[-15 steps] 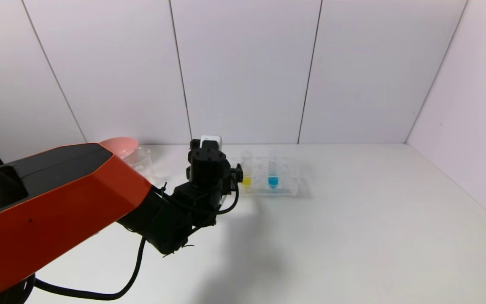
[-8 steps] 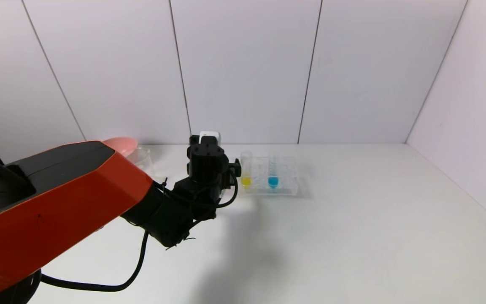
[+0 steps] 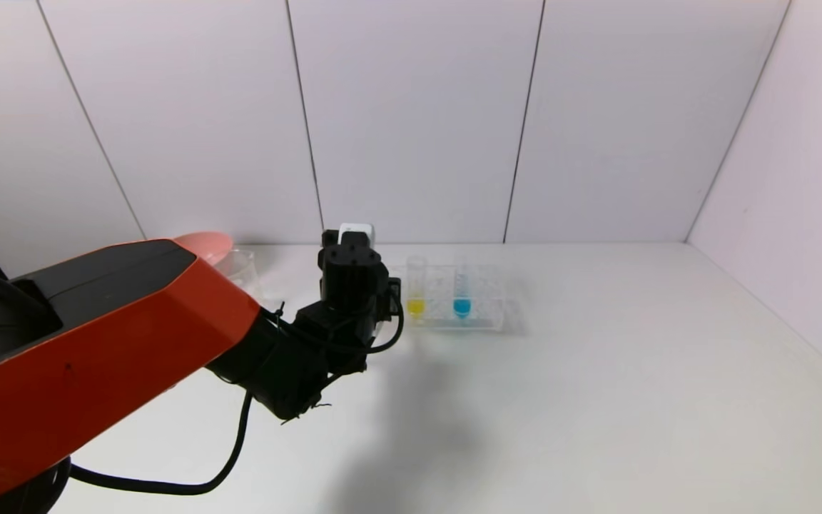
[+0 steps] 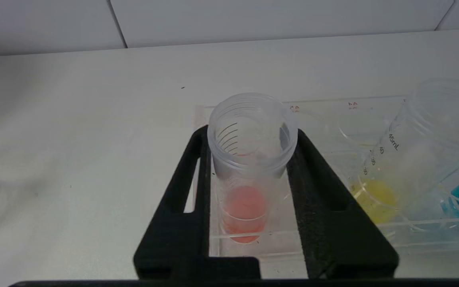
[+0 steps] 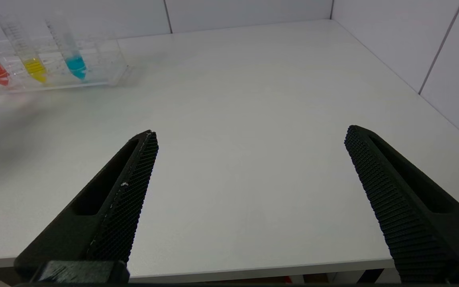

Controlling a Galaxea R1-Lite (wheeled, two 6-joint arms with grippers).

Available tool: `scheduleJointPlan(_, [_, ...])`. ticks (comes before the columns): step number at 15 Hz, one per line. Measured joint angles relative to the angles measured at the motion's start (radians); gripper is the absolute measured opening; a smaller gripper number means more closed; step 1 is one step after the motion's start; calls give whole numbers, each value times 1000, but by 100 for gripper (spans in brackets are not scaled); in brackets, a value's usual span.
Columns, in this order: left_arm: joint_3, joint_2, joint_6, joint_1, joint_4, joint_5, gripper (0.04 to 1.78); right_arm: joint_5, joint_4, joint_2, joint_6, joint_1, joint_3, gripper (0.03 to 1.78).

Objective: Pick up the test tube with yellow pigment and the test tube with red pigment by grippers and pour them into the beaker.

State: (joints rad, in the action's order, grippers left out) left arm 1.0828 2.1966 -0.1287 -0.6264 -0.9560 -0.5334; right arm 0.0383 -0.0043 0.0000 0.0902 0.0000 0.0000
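Note:
The test tube with red pigment (image 4: 245, 203) stands upright in the clear rack (image 4: 333, 239), at the end nearest my left arm. My left gripper (image 4: 250, 132) is closed on its upper part, one finger pressed against each side of the rim. In the head view the left gripper (image 3: 354, 278) hides this tube. The test tube with yellow pigment (image 3: 416, 305) stands in the rack beside it and also shows in the left wrist view (image 4: 375, 195). The beaker (image 3: 240, 270) stands at the far left, partly hidden behind my left arm. My right gripper (image 5: 250, 133) is open and empty.
A tube with blue liquid (image 3: 462, 307) stands in the rack (image 3: 486, 318) to the right of the yellow one. A pink bowl (image 3: 204, 245) sits behind the beaker by the back wall. The right gripper hangs over the table's front edge (image 5: 253, 271).
My left gripper has moved slightly away from me and settled around the red tube at the rack's left end. The rack and the other tubes have not moved.

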Motion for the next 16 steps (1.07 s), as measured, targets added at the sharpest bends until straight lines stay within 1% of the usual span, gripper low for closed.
scheduleJointPlan(1, [0, 0, 0, -1, 0, 1, 46, 0, 0, 0, 0, 0, 0, 171])
scheduleJointPlan(2, [0, 0, 0, -2, 0, 1, 44, 0, 0, 0, 0, 0, 0, 171])
scheduleJointPlan(12, [3, -8, 9, -2, 3, -1, 44, 0, 0, 0, 0, 0, 0, 171])
scheduleJointPlan(16, [24, -66, 72, -3, 25, 1, 44, 0, 0, 0, 0, 0, 0, 171])
